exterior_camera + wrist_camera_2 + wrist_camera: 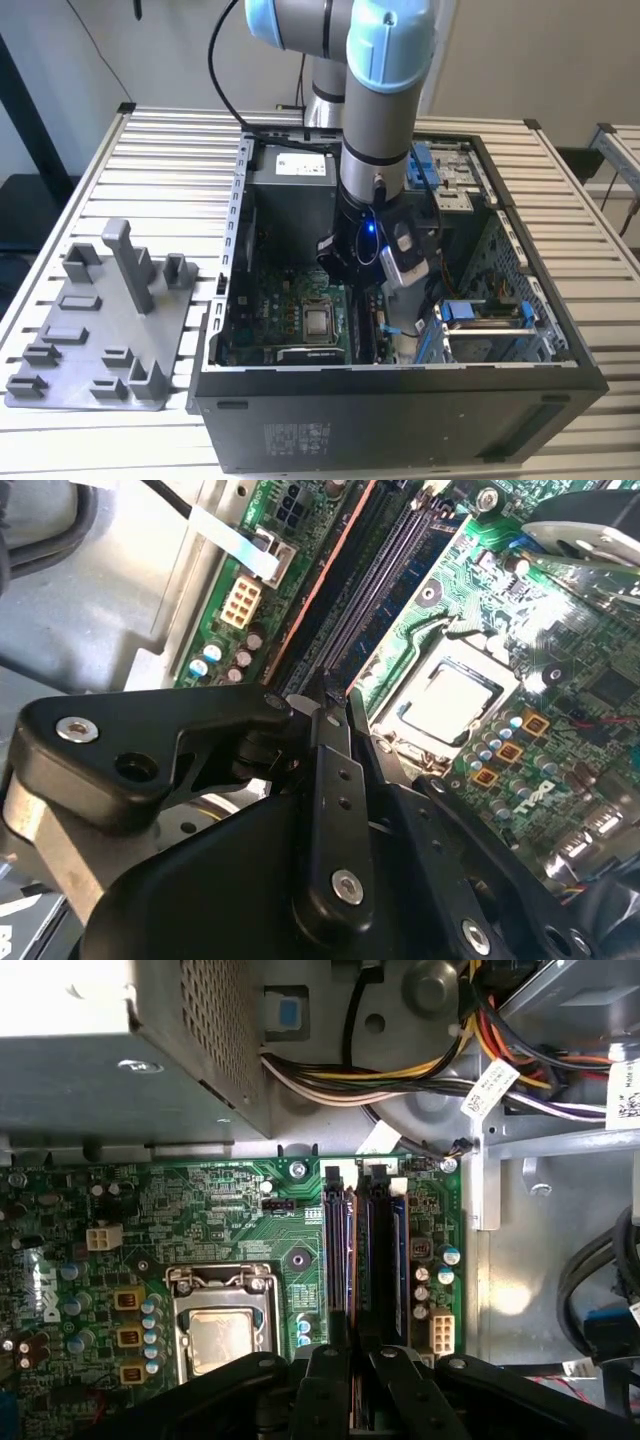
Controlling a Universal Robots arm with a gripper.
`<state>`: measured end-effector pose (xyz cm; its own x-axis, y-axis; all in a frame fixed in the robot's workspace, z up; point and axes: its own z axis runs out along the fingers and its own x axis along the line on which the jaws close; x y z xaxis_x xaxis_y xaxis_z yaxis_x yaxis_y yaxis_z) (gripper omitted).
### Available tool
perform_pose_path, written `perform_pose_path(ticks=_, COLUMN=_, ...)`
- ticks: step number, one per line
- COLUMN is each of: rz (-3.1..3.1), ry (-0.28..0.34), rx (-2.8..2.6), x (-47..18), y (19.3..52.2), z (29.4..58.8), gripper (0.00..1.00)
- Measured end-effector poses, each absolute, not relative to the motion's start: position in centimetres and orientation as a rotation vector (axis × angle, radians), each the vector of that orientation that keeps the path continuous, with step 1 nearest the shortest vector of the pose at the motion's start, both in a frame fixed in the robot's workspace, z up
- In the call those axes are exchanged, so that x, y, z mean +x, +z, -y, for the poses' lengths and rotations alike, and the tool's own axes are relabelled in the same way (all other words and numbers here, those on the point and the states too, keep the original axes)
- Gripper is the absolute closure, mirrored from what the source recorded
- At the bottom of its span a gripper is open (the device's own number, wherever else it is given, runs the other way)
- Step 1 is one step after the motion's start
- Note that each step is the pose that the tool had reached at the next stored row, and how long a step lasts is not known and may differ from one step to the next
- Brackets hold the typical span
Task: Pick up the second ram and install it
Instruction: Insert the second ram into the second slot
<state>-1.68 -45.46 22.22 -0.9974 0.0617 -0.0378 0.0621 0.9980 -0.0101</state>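
One end effector [352, 1385] grips the second ram [357, 1400] above the motherboard slots [365, 1250].

The open computer case [400, 400] lies on the table [180, 140], with the fixture tray [100, 330] beside it on the exterior view's left. The gripper [350, 1390] hangs inside the case, directly over the memory slots [365, 1260] on the motherboard [200, 1210]. The processor socket [222, 1320] sits just beside the gripper, the power supply [110, 1050] farther beyond the slots.
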Motion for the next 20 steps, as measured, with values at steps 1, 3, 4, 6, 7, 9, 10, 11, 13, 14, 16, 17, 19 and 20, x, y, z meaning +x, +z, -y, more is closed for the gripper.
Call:
perform_pose_path(ticks=1, rz=-3.103, ry=-0.017, rx=0.096, x=-1.68, y=22.22, z=45.46, gripper=0.86)
perform_pose_path(ticks=3, rz=-3.103, ry=-0.018, rx=0.096, x=-1.69, y=22.22, z=45.47, gripper=0.86)
perform_pose_path(ticks=4, rz=-3.103, ry=-0.017, rx=0.096, x=-1.69, y=22.2, z=45.48, gripper=0.86)
perform_pose_path(ticks=6, rz=-3.103, ry=-0.017, rx=0.096, x=-1.69, y=22.18, z=45.52, gripper=0.86)
perform_pose_path(ticks=7, rz=-3.103, ry=-0.017, rx=0.096, x=-1.69, y=22.17, z=45.54, gripper=0.86)
perform_pose_path(ticks=9, rz=-3.103, ry=-0.017, rx=0.096, x=-1.69, y=22.15, z=45.58, gripper=0.86)
perform_pose_path(ticks=10, rz=-3.103, ry=-0.017, rx=0.096, x=-1.69, y=22.14, z=45.6, gripper=0.86)
perform_pose_path(ticks=11, rz=-3.103, ry=-0.017, rx=0.096, x=-1.69, y=22.1, z=45.6, gripper=0.86)
perform_pose_path(ticks=13, rz=-3.103, ry=-0.018, rx=0.096, x=-1.69, y=22.04, z=45.61, gripper=0.86)
perform_pose_path(ticks=14, rz=-3.103, ry=-0.018, rx=0.096, x=-1.69, y=22.02, z=45.61, gripper=0.86)
perform_pose_path(ticks=16, rz=-3.103, ry=-0.017, rx=0.096, x=-1.69, y=21.92, z=45.6, gripper=0.86)
perform_pose_path(ticks=17, rz=-3.103, ry=-0.018, rx=0.096, x=-1.69, y=21.91, z=45.6, gripper=0.86)
perform_pose_path(ticks=19, rz=-3.103, ry=-0.017, rx=0.096, x=-1.69, y=21.85, z=45.6, gripper=0.86)
perform_pose_path(ticks=20, rz=-3.103, ry=-0.017, rx=0.096, x=-1.69, y=21.82, z=45.6, gripper=0.86)
